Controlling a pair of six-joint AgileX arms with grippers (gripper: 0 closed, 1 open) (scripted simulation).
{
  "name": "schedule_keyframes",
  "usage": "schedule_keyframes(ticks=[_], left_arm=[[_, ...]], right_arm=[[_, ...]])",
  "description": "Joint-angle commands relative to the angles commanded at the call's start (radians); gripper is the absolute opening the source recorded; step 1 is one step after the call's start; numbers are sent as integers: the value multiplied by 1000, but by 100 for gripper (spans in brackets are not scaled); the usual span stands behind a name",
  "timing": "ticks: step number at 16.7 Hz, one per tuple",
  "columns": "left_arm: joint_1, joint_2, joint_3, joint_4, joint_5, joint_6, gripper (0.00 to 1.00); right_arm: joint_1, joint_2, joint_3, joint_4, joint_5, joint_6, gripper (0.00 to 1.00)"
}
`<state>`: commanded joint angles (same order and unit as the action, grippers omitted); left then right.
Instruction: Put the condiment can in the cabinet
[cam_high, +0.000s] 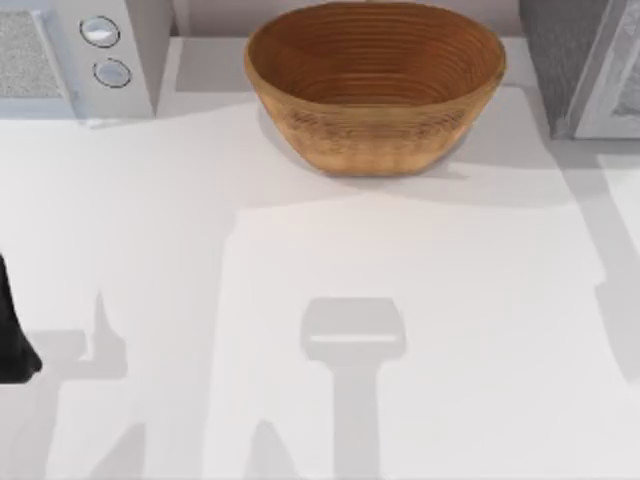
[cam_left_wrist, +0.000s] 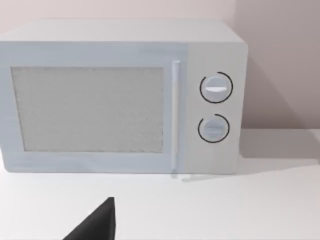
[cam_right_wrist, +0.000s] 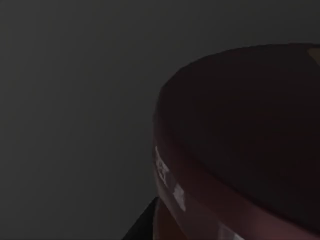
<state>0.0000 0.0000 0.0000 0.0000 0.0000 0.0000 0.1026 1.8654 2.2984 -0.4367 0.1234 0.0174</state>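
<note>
The condiment can is close up in the right wrist view. The cabinet (cam_high: 585, 65) is the grey box at the table's far right corner, cut off by the frame. My left gripper (cam_high: 12, 335) is parked at the table's left edge as a black shape. A black part of the left gripper (cam_left_wrist: 97, 225) juts in low in the left wrist view, over bare table. The right wrist view is dark.
A large woven bowl (cam_high: 375, 85) stands at the back middle of the white table (cam_high: 320, 300). A white microwave (cam_high: 90, 50) with two round dials fills the back left corner. In the left wrist view the microwave (cam_left_wrist: 120, 100) has its door closed.
</note>
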Motion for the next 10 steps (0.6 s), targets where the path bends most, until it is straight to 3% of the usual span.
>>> schedule_keyframes(ticks=[4,10], left_arm=[[0,0,0,0,0,0,100],[0,0,0,0,0,0,100]], right_arm=[[0,2,2,1,-1,0,0],[0,2,2,1,-1,0,45]])
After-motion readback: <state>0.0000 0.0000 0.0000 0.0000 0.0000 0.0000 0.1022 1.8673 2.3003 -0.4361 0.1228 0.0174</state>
